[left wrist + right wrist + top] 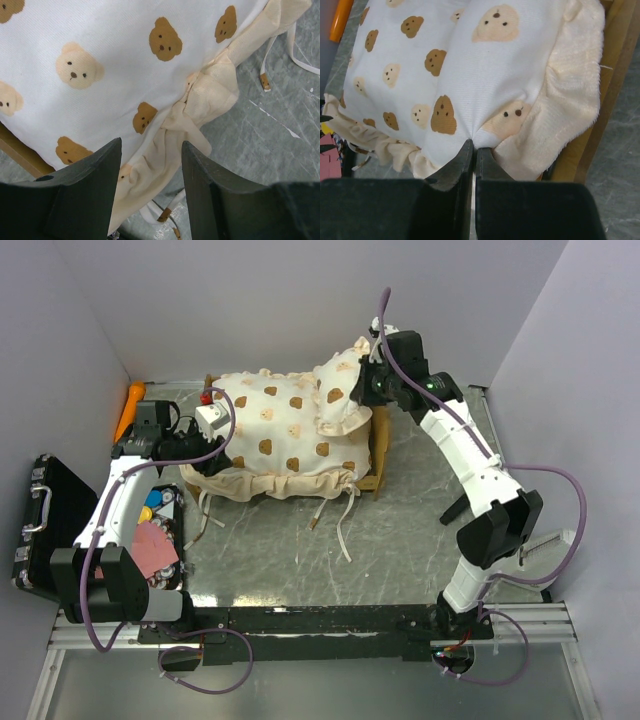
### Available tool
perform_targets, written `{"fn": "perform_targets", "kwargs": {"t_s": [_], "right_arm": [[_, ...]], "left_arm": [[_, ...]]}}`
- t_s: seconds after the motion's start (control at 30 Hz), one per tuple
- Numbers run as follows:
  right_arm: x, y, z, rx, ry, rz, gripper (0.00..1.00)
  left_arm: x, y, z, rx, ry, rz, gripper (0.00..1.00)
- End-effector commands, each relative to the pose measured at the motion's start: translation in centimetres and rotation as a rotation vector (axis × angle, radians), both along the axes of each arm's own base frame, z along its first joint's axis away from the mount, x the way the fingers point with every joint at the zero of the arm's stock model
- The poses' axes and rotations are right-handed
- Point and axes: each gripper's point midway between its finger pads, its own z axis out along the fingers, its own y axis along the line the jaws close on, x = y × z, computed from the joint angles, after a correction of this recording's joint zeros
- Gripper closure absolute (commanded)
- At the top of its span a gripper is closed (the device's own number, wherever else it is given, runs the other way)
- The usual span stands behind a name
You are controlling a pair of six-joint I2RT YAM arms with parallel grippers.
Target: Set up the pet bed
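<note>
The pet bed (290, 445) sits on the table (420, 540) toward 12 o'clock in the top view, its long axis running 9 to 3 o'clock. The wooden frame (379, 450) and the head end are at 3 o'clock. The bear-print mattress (265, 435) covers it, with the pillow (340, 395) at the 3 o'clock end. Ribbon ties (345, 530) trail off the near side toward 6 o'clock.

A black case (35, 525) lies at 9 o'clock, and an orange object (128, 410) at 10 o'clock by the wall.

The right arm reaches toward 11 o'clock over the head end. The right gripper (472, 147) has its jaws pressed together, pinching the pillow's puckered edge. The left gripper (150, 145) is spread partway with nothing between the jaws, above the mattress's ruffle at the 9 o'clock end.
</note>
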Motion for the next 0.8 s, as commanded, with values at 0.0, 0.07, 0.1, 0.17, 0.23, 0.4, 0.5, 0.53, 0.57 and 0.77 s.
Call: {"fn": "perform_targets", "kwargs": {"t_s": [0.0, 0.07, 0.1, 0.17, 0.23, 0.4, 0.5, 0.53, 0.57, 0.77], "right_arm": [[0.1, -0.4, -0.1, -0.005, -0.007, 0.023, 1.0], [0.8, -0.9, -1.9, -0.004, 0.043, -0.013, 1.0], [1.3, -1.5, -2.7, -0.008, 0.061, -0.047, 1.0], [2.2, -3.1, -4.1, -0.027, 0.074, -0.168, 1.0], [2.9, -4.3, -4.9, -0.025, 0.05, -0.262, 1.0], [3.4, -4.7, -6.6, 0.03, 0.029, -0.357, 1.0], [3.3, -5.5, -7.8, 0.023, 0.041, -0.42, 1.0], [3.2, -5.8, -8.0, 0.022, 0.039, -0.44, 1.0], [3.0, -6.0, -7.9, 0.028, 0.026, -0.455, 1.0], [2.4, -6.1, -7.0, 0.054, -0.006, -0.473, 0.69]], "left_arm": [[0.5, -0.1, 1.4, -0.005, -0.047, -0.014, 0.44], [0.5, -0.1, 1.4, -0.005, -0.046, -0.014, 0.44], [0.4, -0.2, 1.5, -0.007, -0.046, -0.018, 0.44], [0.4, -0.2, 1.5, -0.007, -0.047, -0.018, 0.44], [0.6, -0.1, 1.5, -0.007, -0.048, -0.014, 0.43], [0.6, -0.1, 1.4, -0.005, -0.049, -0.014, 0.43], [0.4, -0.1, 1.5, -0.008, -0.047, -0.018, 0.43], [0.4, -0.1, 1.5, -0.007, -0.049, -0.019, 0.43], [0.4, -0.1, 1.6, -0.007, -0.049, -0.019, 0.43], [0.5, -0.1, 1.5, -0.007, -0.049, -0.016, 0.43]]}}
